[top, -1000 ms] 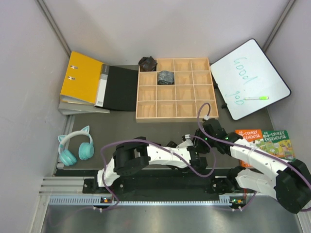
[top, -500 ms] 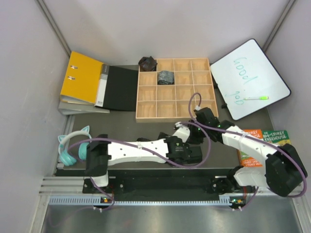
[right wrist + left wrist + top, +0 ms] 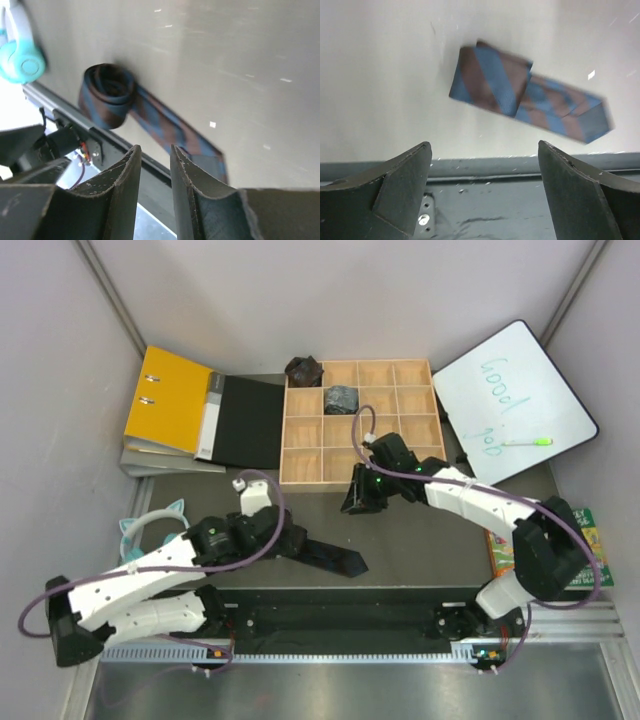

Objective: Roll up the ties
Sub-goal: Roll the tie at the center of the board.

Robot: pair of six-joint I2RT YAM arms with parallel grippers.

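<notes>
One tie [image 3: 335, 558], striped blue and brown, lies on the grey mat near the front rail. In the right wrist view the tie [image 3: 107, 95] is coiled at one end, with its tail flat. In the left wrist view the tie [image 3: 492, 82] lies just beyond my left gripper [image 3: 482, 145]. That left gripper [image 3: 288, 538] stands wide open and empty beside the coiled end. My right gripper [image 3: 358, 502] hovers at the tray's front edge. Its jaws [image 3: 153, 147] are a narrow gap apart with nothing between them. Two rolled ties sit in the tray, a brownish-black tie [image 3: 304, 370] and a greyish tie [image 3: 341, 398].
The wooden compartment tray [image 3: 355, 483] stands at the back centre. A yellow binder [image 3: 170, 400] and a black folder [image 3: 250, 422] lie to its left. A whiteboard [image 3: 512, 405] with a green marker [image 3: 527, 441] leans at the right. Teal headphones [image 3: 150, 540] and books [image 3: 582, 530] flank the arms.
The left gripper opened and drew back to the left, leaving the tie on the mat. The right arm swung up and left to the tray's front edge.
</notes>
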